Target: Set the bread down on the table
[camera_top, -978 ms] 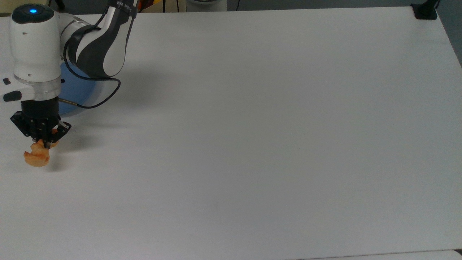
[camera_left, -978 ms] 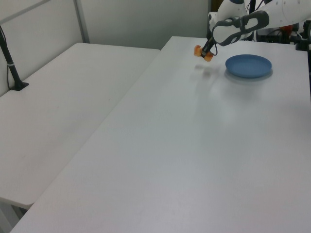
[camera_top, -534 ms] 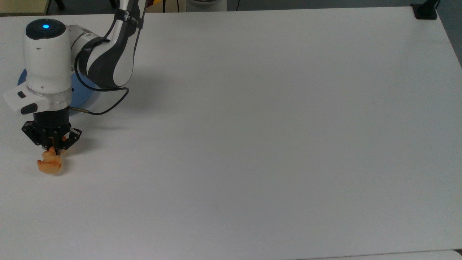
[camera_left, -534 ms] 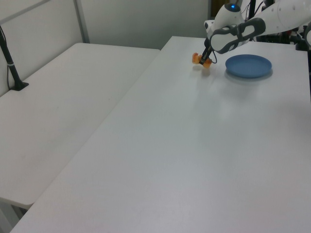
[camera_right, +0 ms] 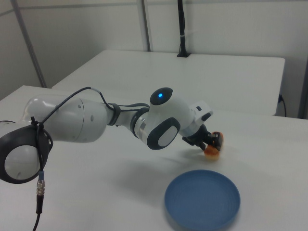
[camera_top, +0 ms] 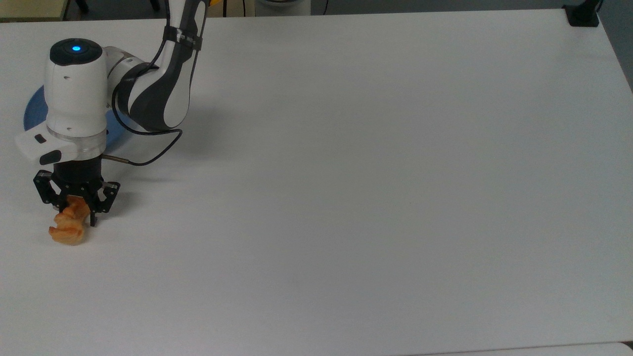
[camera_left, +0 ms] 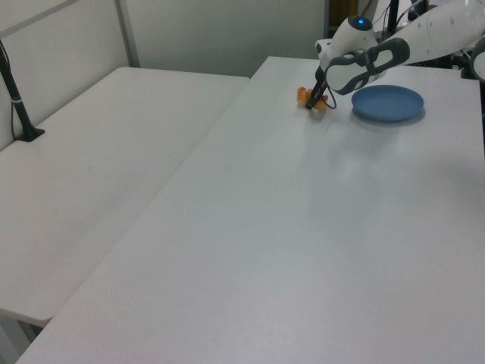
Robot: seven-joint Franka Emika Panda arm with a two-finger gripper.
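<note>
The golden-orange bread [camera_top: 68,228] lies on the white table [camera_top: 346,198] near the top view's left edge, just in front of the blue plate [camera_top: 33,111]. My gripper [camera_top: 74,211] leans over it at a slant, open, with one finger on each side of the pastry's upper end. The left view has the bread [camera_left: 306,95] at the gripper [camera_left: 313,103], left of the blue plate [camera_left: 388,102]. In the right view the bread [camera_right: 212,150] sits under the gripper [camera_right: 210,141], beyond the plate [camera_right: 202,199].
A black cable [camera_top: 148,159] loops off the wrist over the table. A black clamp base [camera_top: 582,16] sits at the far right corner. A second white table [camera_left: 114,152] with a black post [camera_left: 17,91] adjoins on the left view's left.
The gripper came down and a little to the top view's right with the bread, then its fingers spread apart. The bread now rests on the table.
</note>
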